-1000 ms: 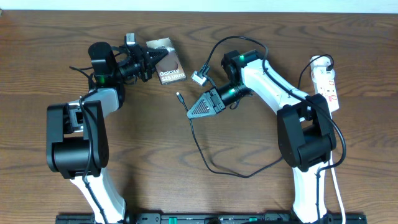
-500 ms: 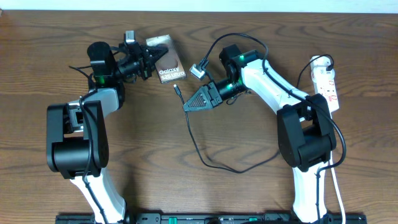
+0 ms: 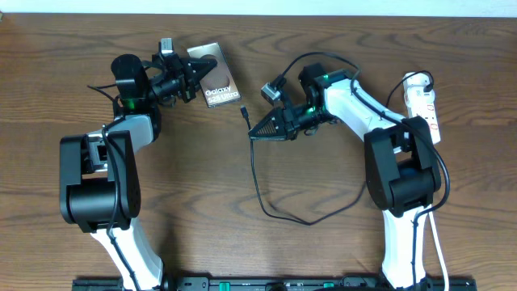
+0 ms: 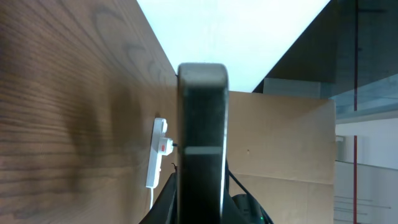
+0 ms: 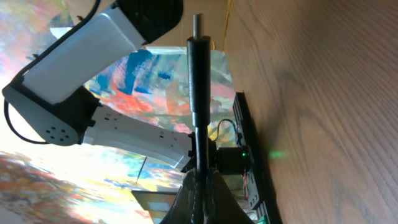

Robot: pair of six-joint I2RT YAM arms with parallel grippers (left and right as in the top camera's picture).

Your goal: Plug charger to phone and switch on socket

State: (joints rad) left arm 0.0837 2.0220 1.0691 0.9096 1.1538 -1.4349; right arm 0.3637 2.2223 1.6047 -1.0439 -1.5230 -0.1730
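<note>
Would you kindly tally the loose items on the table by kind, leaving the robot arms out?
phone: 1
charger cable: 1
power strip: 1
Total: 3

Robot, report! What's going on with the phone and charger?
Left fingers shut on phone. Right fingers shut on charger, tip near phone, not plugged. Socket untouched, nothing blocking.

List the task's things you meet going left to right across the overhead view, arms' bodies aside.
phone → right gripper, shut on the charger → socket
</note>
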